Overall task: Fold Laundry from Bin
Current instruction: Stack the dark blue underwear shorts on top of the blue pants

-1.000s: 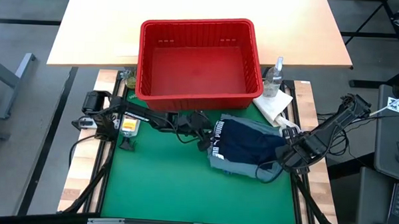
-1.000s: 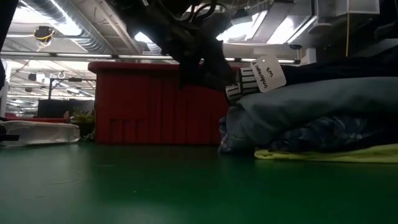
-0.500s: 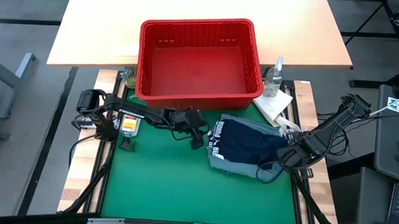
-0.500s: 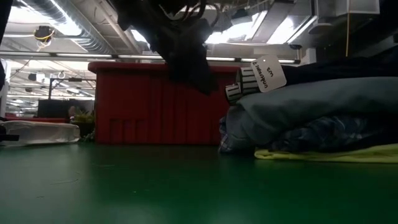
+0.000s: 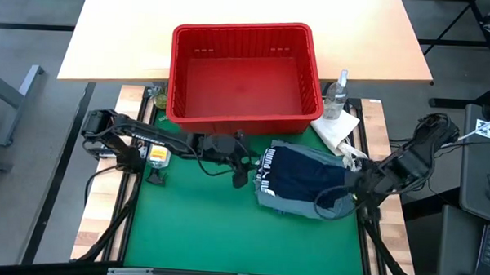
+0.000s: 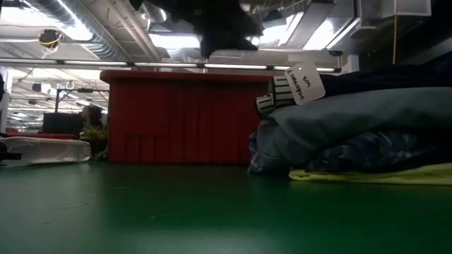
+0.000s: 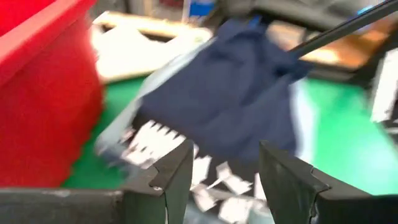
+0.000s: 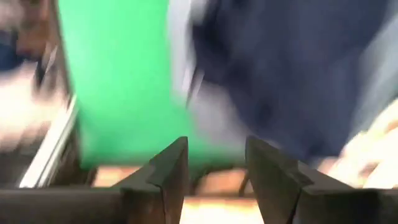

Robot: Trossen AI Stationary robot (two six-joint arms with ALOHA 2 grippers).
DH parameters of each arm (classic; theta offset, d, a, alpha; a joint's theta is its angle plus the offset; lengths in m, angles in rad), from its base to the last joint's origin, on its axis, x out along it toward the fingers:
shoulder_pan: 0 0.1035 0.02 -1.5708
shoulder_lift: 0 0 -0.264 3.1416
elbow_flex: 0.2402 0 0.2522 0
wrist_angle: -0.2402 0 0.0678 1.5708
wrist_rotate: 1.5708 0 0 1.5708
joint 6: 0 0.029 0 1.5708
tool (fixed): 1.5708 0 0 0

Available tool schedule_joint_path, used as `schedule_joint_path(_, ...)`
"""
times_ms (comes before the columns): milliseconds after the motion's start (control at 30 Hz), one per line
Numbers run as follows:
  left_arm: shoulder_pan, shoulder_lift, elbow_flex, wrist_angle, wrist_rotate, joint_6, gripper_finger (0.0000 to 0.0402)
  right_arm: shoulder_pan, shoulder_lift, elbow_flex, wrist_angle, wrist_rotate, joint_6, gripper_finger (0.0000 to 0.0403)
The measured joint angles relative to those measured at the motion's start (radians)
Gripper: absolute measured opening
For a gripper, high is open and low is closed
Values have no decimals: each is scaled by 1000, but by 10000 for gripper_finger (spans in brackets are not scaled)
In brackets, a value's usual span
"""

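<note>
A folded stack of laundry (image 5: 296,182) lies on the green mat (image 5: 201,226), right of centre. A dark navy garment (image 7: 236,93) is on top, then a grey-blue one (image 6: 353,120), a plaid one (image 6: 367,155) and a yellow one (image 6: 381,175) on the mat. The red bin (image 5: 243,72) stands at the far middle with nothing showing inside. My left gripper (image 5: 241,176) hovers open just left of the stack, above the mat. My right gripper (image 5: 351,193) hovers open at the stack's right edge, pointing steeply down. Neither has anything between its fingers (image 7: 168,180) (image 8: 168,174).
A white paper towel (image 5: 337,128) and a clear bottle (image 5: 336,93) sit at the bin's right corner. A small yellow-labelled item (image 5: 157,155) lies at the mat's far left. The mat's near half is bare green.
Both grippers have risen away from the stack. The left one lifted to the low view's top and drew slightly toward the table's left. The right one lifted and rolled at the stack's right edge. The stack has stayed still.
</note>
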Motion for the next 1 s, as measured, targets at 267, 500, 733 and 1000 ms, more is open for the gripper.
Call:
schedule_joint_path(267,-80,13,0,180,28,-1,170,-1,3,-2,315,662,-131,159)
schedule_joint_path(500,-133,116,0,292,34,38,170,-21,87,-69,389,669,-277,159)
schedule_joint_path(733,-128,261,0,438,-10,83,170,-86,195,-136,376,597,-234,159)
schedule_joint_path(1000,-123,369,-1,404,-18,83,170,-146,283,-189,202,302,-199,159)
